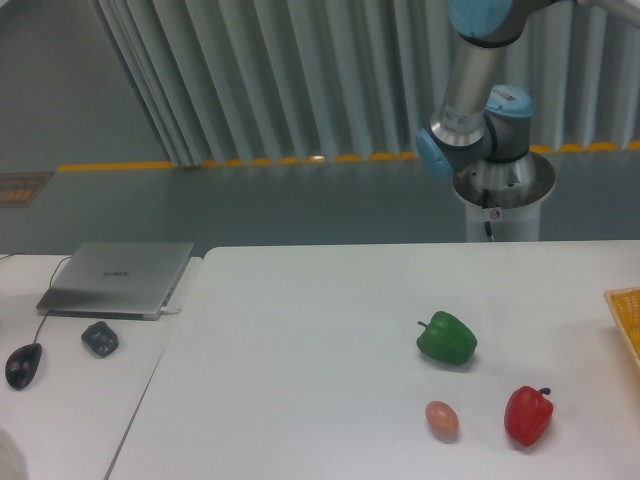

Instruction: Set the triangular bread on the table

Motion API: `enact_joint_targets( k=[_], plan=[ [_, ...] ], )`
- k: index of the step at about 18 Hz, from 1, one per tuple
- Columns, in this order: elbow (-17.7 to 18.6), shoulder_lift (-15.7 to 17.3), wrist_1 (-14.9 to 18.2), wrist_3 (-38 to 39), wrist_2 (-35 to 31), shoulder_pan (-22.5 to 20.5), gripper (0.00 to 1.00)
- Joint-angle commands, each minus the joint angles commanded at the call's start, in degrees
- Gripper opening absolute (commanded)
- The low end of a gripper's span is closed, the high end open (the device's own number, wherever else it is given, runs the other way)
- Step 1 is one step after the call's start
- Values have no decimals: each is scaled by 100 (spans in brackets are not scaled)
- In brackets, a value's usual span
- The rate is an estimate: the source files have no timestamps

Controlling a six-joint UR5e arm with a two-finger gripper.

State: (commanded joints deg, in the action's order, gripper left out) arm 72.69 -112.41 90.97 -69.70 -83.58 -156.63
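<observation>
The white table [300,340] fills the lower middle and right of the view. The triangular bread is not in view. Only the arm's base and lower joints [470,120] show, at the back right behind the table. The gripper is out of the frame, so its state does not show.
A green bell pepper [447,339], a red bell pepper [527,415] and a small pinkish-brown egg-shaped thing [442,420] lie on the table's right side. A yellow tray edge [627,310] shows at the far right. The left desk holds a closed laptop [118,277], a mouse [23,364] and a small dark object [99,338].
</observation>
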Motion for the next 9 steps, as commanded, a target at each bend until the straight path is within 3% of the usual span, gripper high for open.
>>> enact_joint_targets(
  k=[6, 7, 9],
  plan=[
    [88, 35, 53, 457, 9, 509, 0],
    [97, 26, 35, 918, 44, 728, 0],
    [254, 9, 0, 1125, 18, 958, 0]
  ],
)
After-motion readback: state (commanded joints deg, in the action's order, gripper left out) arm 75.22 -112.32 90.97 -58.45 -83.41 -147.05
